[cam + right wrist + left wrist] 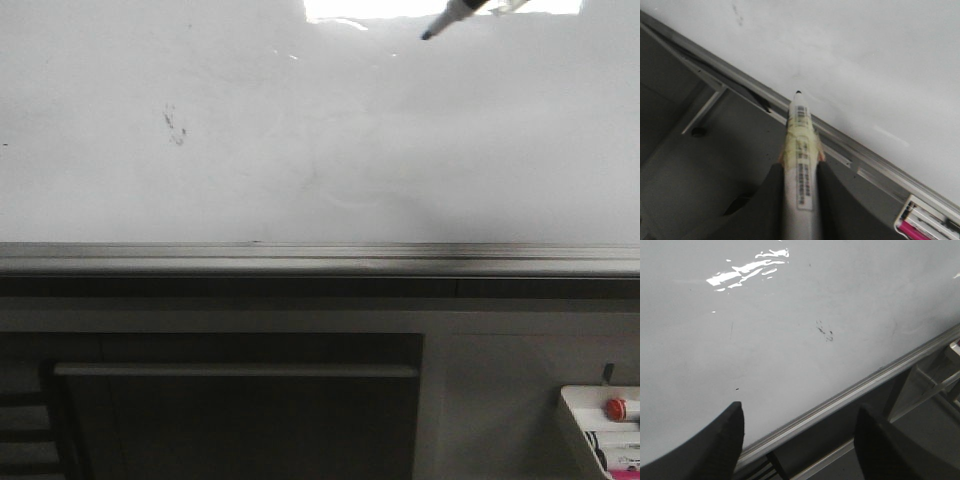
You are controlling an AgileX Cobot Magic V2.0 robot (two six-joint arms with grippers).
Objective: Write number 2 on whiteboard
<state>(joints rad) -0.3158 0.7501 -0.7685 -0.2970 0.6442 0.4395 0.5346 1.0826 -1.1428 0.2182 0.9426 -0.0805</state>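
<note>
The whiteboard (320, 120) fills the upper front view, with its grey lower rail (320, 258). No number 2 shows on it, only a cluster of dark smudge specks (175, 125) and faint erased traces. My right gripper (800, 167) is shut on a white marker (801, 145) with tape round its barrel. The marker's black tip (428, 35) shows at the board's top right in the front view; I cannot tell whether it touches the board. My left gripper (800, 440) is open and empty, over the board's lower rail (850, 390). The specks (825, 331) show beyond it.
A small white tray (600, 440) with a red-capped marker (616, 408) and other markers sits at the lower right, below the rail. It also shows in the right wrist view (925, 220). A dark cabinet panel (240, 400) lies under the board. Glare (340, 10) marks the board's top.
</note>
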